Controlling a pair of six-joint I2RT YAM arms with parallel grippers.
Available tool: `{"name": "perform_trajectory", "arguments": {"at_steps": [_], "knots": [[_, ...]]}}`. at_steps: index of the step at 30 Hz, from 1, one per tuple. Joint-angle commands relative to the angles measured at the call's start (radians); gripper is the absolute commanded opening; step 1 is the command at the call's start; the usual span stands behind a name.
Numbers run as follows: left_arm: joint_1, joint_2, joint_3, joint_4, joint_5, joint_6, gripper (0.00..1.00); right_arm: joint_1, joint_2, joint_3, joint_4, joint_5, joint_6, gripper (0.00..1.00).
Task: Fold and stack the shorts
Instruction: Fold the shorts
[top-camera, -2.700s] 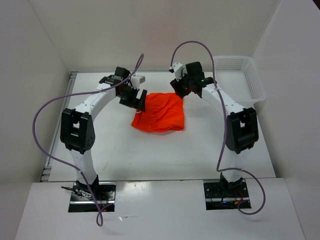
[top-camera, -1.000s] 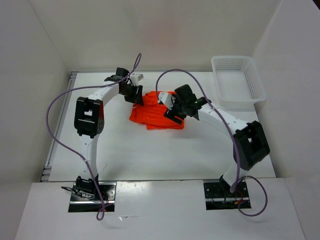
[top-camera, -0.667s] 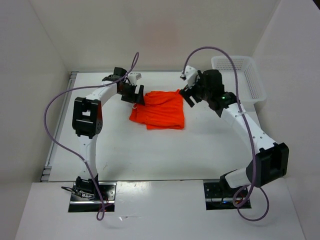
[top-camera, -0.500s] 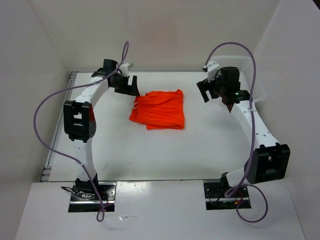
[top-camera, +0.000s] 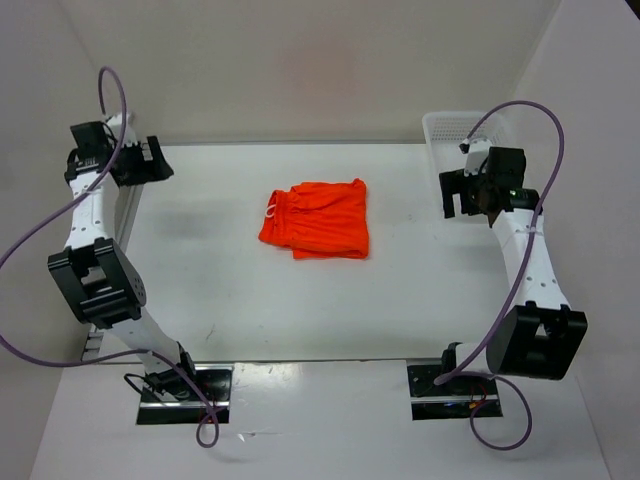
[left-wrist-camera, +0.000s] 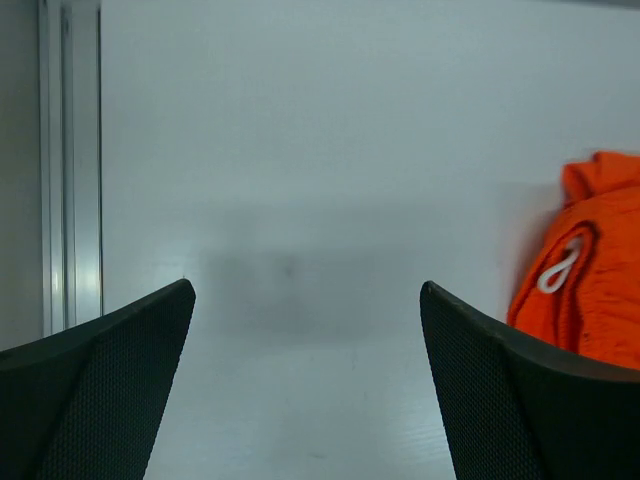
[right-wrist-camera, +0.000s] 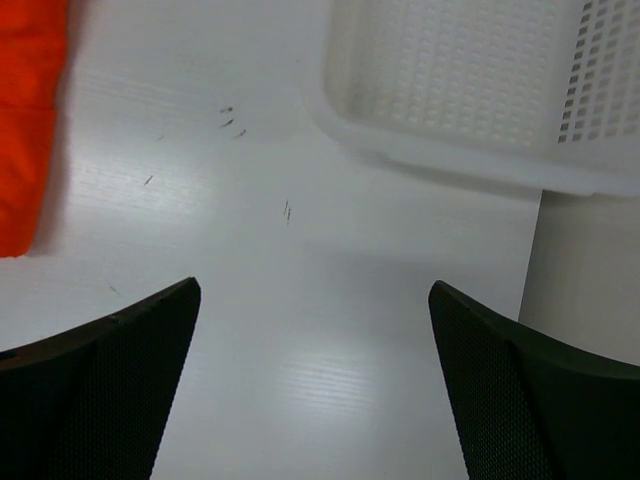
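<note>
White walls (top-camera: 300, 70) on three sides, with a white counter (top-camera: 250, 290) between them. Near the middle of that counter, somewhat toward the far edge: shorts (top-camera: 316, 219), bright orange, folded into a rough flat rectangle, touching neither hand. Gathered waistband toward the left edge, white drawstring (top-camera: 270, 208) looped out at that end. Left hand (top-camera: 150, 165) up at the far left corner, well apart from the shorts, fingers (left-wrist-camera: 90, 400) spread wide, nothing between them. From the left wrist, only bare counter in the gap, with the orange cloth and its drawstring loop at the right side of that view and a metal rail (left-wrist-camera: 70, 170) at the left side. Right hand (top-camera: 458, 195) near the right edge, toward the far right corner, likewise spread wide and gripping nothing. White mesh basket (top-camera: 445, 122) in the far right corner, just beside that hand. From the right wrist, basket's near rim above the open gap, a strip of orange fabric at the far left of the view, and a few small dark marks (right-wrist-camera: 232, 118) on the counter between the two.
</note>
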Motion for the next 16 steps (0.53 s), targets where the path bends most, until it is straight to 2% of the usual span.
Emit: {"name": "perform_trajectory", "arguments": {"at_steps": [1, 2, 6, 16], "knots": [[-0.01, -0.058, -0.113, -0.018, -0.032, 0.005, 1.0, 0.013, -0.067, -0.023, -0.105, 0.016, 0.013, 1.0], [-0.01, -0.069, -0.138, -0.018, -0.047, 0.005, 1.0, 0.013, -0.087, -0.023, -0.091, 0.077, 0.079, 1.0], [-0.01, -0.098, -0.236, 0.003, -0.057, 0.005, 1.0, 0.013, -0.108, -0.023, -0.08, 0.147, 0.142, 1.0], [-0.01, -0.116, -0.261, 0.013, -0.028, 0.005, 1.0, 0.013, -0.147, -0.064, -0.013, 0.128, 0.168, 1.0]]}}
